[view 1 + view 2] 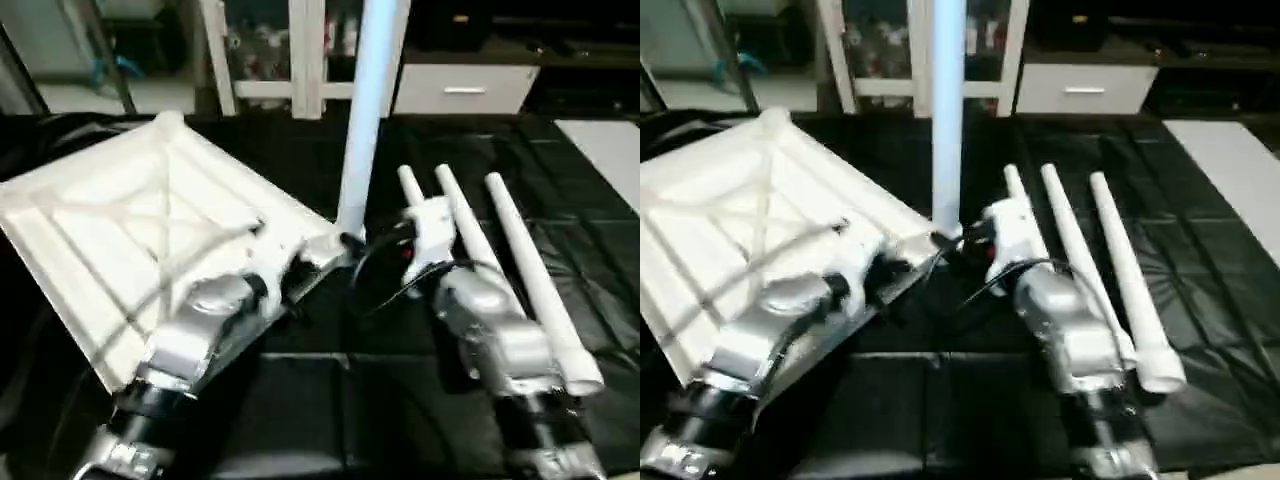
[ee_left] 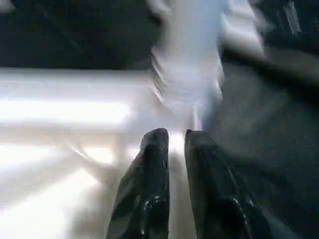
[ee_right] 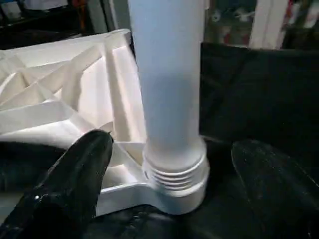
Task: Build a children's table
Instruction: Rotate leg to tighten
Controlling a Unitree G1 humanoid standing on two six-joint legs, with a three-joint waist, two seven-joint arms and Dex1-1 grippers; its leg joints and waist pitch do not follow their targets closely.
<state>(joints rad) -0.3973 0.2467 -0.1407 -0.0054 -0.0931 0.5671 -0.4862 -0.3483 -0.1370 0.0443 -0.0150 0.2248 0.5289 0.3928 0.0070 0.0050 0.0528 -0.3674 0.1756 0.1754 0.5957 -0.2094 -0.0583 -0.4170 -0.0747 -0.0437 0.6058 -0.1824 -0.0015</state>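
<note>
— Where is the tabletop (image 1: 130,230) right now?

— Upside down on the black-covered bench (image 1: 300,400), toward its left side, with the X-ribbed underside facing up. The corner nearest the middle of the bench has a rounded socket (image 3: 177,186), and one white tube leg (image 1: 365,110) stands upright in it, threads showing just above the socket rim.

— And the other legs?

— Three loose legs (image 1: 520,270) lie side by side on the bench to the right of the standing one, their far ends pointing toward the back edge. The right forearm lies over the two nearest the standing leg.

— What is the left gripper (image 2: 174,142) doing?

— It sits at the tabletop's edge just beside the socket corner. Its two black fingers (image 2: 152,184) are nearly together, a thin gap between them, and I can't tell whether they pinch the rim.

— The right gripper (image 3: 172,149)?

— Its fingers (image 3: 75,184) are spread wide, one on each side of the upright leg near its base, not touching it.
</note>
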